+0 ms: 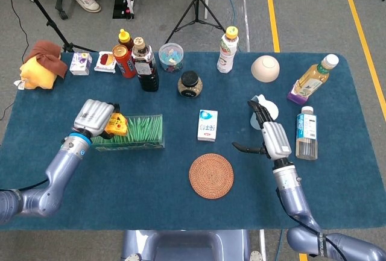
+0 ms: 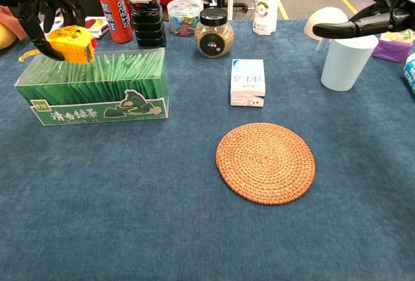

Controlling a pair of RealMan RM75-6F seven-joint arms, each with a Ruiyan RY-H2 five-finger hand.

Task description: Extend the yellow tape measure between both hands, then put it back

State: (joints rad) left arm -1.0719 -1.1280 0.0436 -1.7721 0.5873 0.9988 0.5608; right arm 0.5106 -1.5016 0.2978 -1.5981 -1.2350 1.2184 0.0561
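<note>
Nearest to us, low in the middle of the chest view, we see the round woven coaster (image 2: 265, 163) lying flat on the blue tablecloth (image 2: 130, 196), and just above it a small white and blue box (image 2: 248, 82). To the left of the frame sits the clear box of green tea packets (image 2: 97, 87), and above its upper left corner our left hand (image 1: 93, 116) holds the yellow tape measure (image 2: 70, 43), fingers clamped around its body; a short yellow strap end hangs from it toward the left edge. On the right side our right hand (image 1: 267, 133) hovers with fingers apart and holding nothing, thumb stretched toward the centre, just in front of the pale blue cup (image 2: 346, 58). Between the two hands stand the white and blue box and, further up, a dark-lidded glass jar (image 2: 214, 32). Along the far edge we see a red can (image 2: 114, 1), a dark bottle (image 1: 145, 63), a clear tub of small coloured items (image 1: 171, 56), a white drink bottle with yellow cap (image 1: 227, 49) and an upturned beige bowl (image 1: 265, 68); at the right edge lie a juice bottle (image 1: 312, 79) and a clear water bottle (image 1: 306, 132)
</note>
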